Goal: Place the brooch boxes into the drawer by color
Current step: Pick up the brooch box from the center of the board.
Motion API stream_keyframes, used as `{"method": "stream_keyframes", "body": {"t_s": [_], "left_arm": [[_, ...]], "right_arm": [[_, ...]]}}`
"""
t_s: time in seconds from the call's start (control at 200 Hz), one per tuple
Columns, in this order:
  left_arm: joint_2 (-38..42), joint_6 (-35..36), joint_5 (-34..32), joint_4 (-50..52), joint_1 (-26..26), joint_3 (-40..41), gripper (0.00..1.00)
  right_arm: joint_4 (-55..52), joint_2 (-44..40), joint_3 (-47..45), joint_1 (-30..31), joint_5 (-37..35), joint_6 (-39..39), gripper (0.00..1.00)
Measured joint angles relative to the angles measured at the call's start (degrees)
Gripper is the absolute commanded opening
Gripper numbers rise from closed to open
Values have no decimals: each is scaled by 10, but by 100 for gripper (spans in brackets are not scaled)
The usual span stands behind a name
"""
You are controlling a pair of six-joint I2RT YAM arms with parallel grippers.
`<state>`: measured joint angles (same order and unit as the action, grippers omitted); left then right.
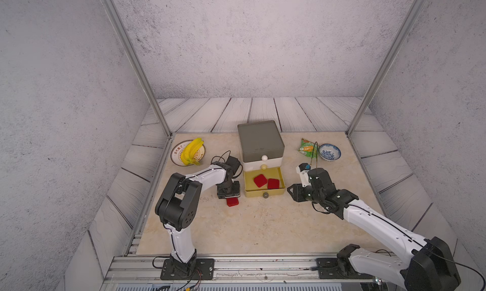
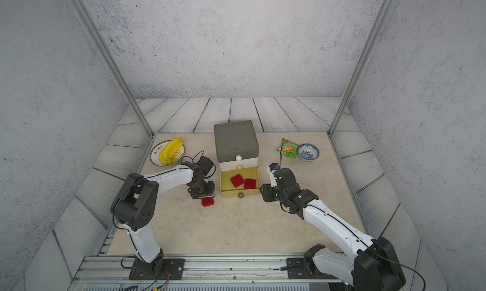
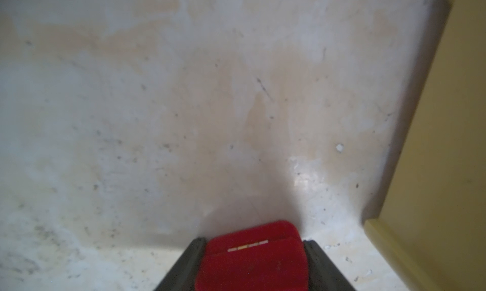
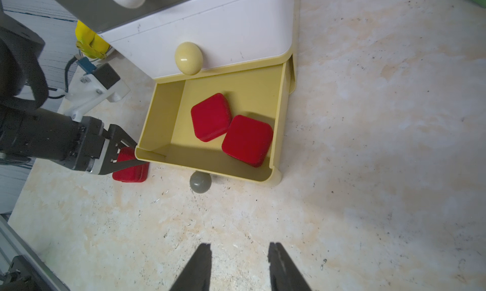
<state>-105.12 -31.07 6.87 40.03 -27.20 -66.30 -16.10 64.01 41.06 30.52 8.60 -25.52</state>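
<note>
1. The left gripper is clamped on a red box, one finger against each side wall.
2. That box appears to rest on the table, just beside the front corner of the open yellow drawer.
3. Inside the drawer a rear box and a front box, both red, lie touching.
4. The right gripper hangs over the table to the right of the drawer, jaws apart and empty.
5. The box looks light and stiff, and its velvety skin should give good friction.
6. Its lid seam shows, so gripping across the side walls, as here, should keep the lid shut.
</note>
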Motion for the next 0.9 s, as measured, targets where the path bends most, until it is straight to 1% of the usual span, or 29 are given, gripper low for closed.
{"method": "stream_keyframes", "body": {"t_s": [0.14,0.25,0.325,0.45,0.555,0.726,0.896], "left_arm": [[17,0,-4,14,0,3,43],[54,0,-9,28,0,3,44],[90,0,-9,45,0,-4,45],[146,0,1,71,0,-44,45],[186,-3,16,75,0,-79,45],[226,-11,35,82,-8,-109,45],[229,-20,45,88,-16,-114,46]], "right_arm": [[1,0,0,0,14,-4,42],[24,-1,-9,0,47,-16,42],[62,-4,-26,0,87,-34,44],[156,-7,-64,1,155,-90,52],[229,-4,-76,6,191,-138,58],[322,22,-51,30,214,-191,64],[365,77,4,76,212,-203,66]]}}
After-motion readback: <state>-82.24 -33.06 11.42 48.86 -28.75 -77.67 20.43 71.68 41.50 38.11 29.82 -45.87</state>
